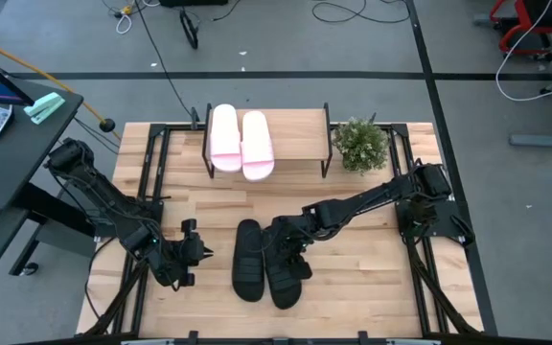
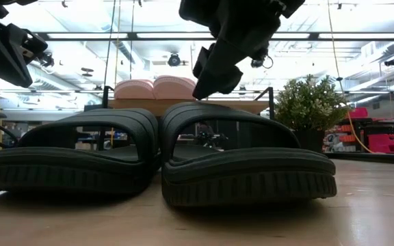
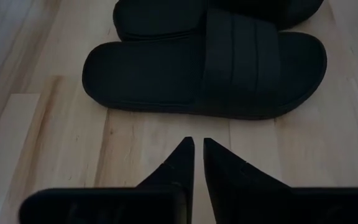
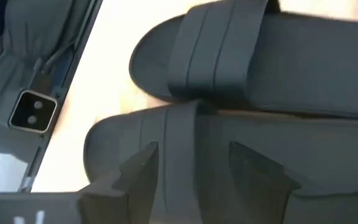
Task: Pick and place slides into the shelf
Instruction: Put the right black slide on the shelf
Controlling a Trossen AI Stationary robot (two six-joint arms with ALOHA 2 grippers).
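Note:
Two black slides lie side by side, soles down, on the wooden table: the left one (image 1: 247, 259) (image 3: 204, 71) and the right one (image 1: 286, 278) (image 2: 245, 154). The pale pink pair (image 1: 241, 142) (image 2: 154, 87) rests sole down on the shelf's plank top (image 1: 300, 134). My right gripper (image 1: 286, 244) (image 4: 197, 162) is open and hovers just above the right black slide's strap (image 4: 185, 124), with a finger (image 2: 204, 82) pointing down at it. My left gripper (image 1: 197, 252) (image 3: 198, 146) is shut. It sits low over the table, left of the black pair, pointing at the left slide's side.
A small potted plant (image 1: 360, 144) (image 2: 310, 106) stands right of the shelf at the table's far edge. Black metal frame rails (image 1: 151, 172) run along the table's left and right sides. Bare wood lies right of the black slides and in front of the shelf.

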